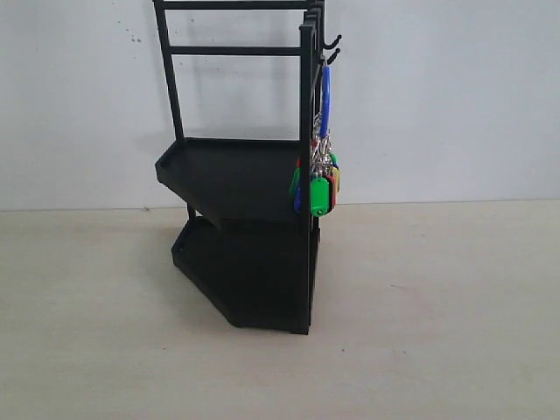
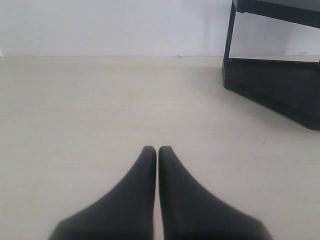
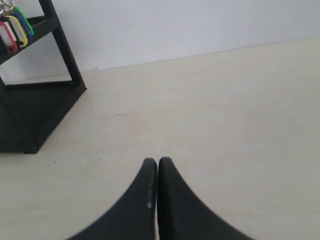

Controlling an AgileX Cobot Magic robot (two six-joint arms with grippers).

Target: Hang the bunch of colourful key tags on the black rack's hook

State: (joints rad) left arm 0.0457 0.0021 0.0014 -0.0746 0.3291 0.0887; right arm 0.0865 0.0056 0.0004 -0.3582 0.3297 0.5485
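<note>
one bunch (image 1: 319, 185) of glossy plastic tags, green, yellow, red and blue, hangs on metal rings from a blue loop caught over the thin hook (image 1: 332, 58) atop the rack (image 1: 236, 175) upright, lying against that upright beside the upper tray. the rack is black metal with angular trays and a barred frame, standing near the far edge of the pale, smooth worktop (image 1: 437, 315). the tapered black left gripper (image 2: 157, 149) and right gripper (image 3: 157, 160) are both closed and empty, apart from the rack.

Closed, empty: left fingers (image 2: 142, 180), right fingers (image 3: 145, 190).
</note>
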